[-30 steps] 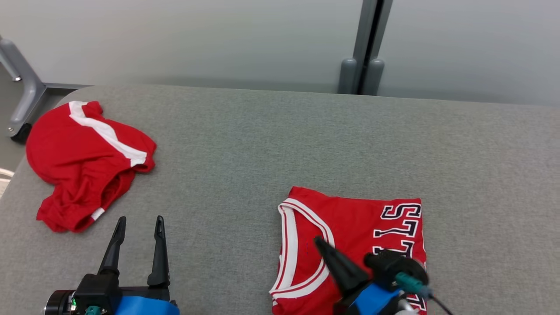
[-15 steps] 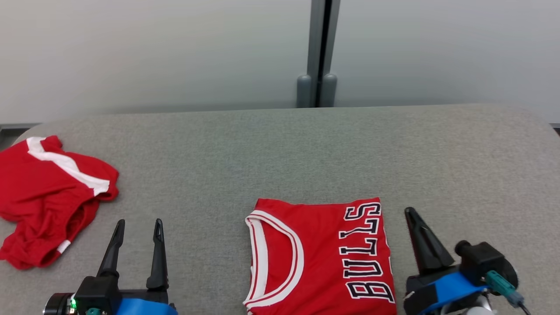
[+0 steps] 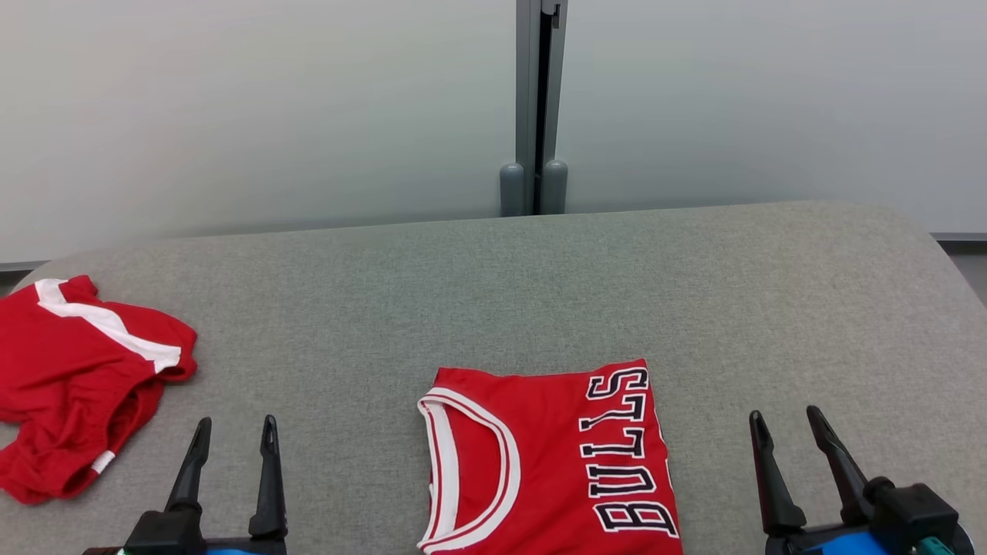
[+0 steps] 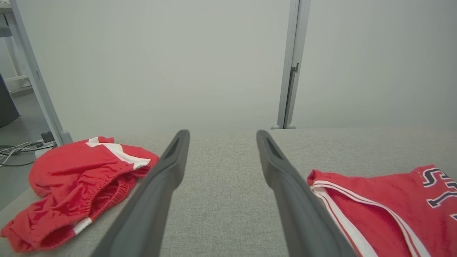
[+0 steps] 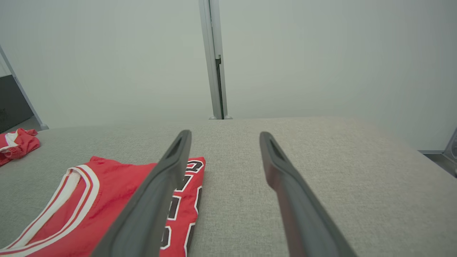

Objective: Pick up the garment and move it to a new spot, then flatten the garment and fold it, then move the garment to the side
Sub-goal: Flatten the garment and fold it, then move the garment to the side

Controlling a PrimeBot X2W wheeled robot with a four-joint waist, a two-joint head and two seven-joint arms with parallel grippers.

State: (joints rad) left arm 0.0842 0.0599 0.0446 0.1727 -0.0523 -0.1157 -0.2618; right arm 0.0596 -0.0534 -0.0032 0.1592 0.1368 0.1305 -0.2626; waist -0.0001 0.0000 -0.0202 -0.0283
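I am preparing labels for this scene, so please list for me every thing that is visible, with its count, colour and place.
jersey: one, red with white trim and dark letters, folded, on the table at the middle of its near edge
shorts: one, red with a white stripe, crumpled, on the table at its left end
table: one, grey fabric top, under both garments
post: one, grey, upright behind the table's far edge
wall: pale grey panels, on both sides of the post
left end effector: one, dark fingers, open and holding nothing, between shorts and jersey
right end effector: one, dark fingers, open and holding nothing, right of the jersey
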